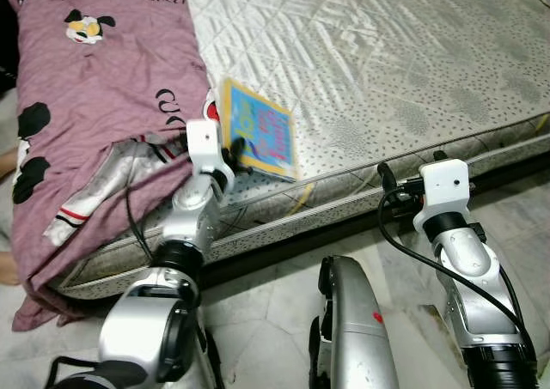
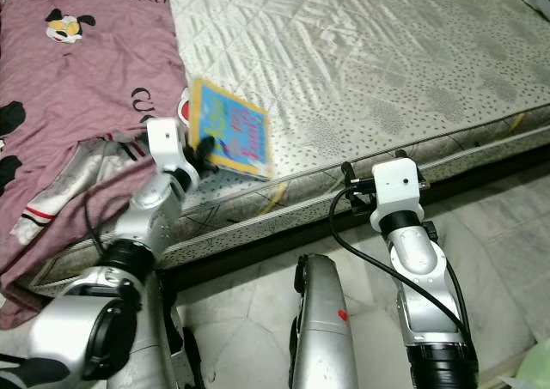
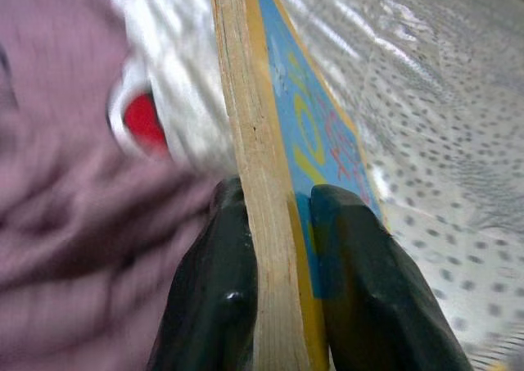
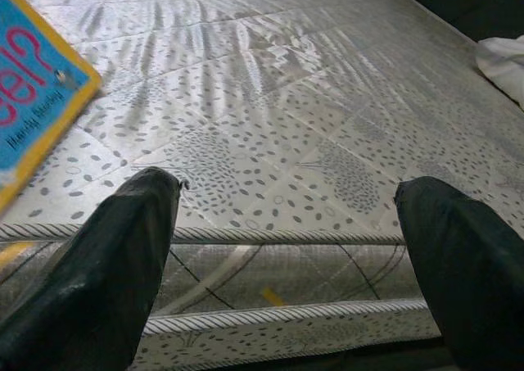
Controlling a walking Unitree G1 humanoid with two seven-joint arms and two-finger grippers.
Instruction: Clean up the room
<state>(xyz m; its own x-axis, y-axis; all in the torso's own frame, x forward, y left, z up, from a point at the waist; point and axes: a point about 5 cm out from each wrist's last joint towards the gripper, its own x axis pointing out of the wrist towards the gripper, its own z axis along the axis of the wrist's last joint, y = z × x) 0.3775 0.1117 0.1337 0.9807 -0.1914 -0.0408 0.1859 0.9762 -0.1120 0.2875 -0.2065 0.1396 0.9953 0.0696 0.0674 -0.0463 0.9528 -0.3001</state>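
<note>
1. Book [image 1: 259, 130] (blue cover, yellow border) lay at the near edge of the mattress [image 1: 395, 71], just beside the purple blanket [image 1: 94, 88]; far end resting on the surface, near edge raised off it.
2. Left gripper [image 1: 230, 159] was on it: fingers [image 3: 360, 281] pinched the book's near edge, one pad on the cover, one on the underside. Page block ran straight out from betw. the pads, i.e. long axis in line w/ the jaws.
3. Right gripper [image 1: 388, 183] sat well apart, low at the mattress side, jaws spread wide, nothing betw. them; book off to its left.
4. Judgement: left arm clearly nearer; a lift looks like its job alone.
</note>
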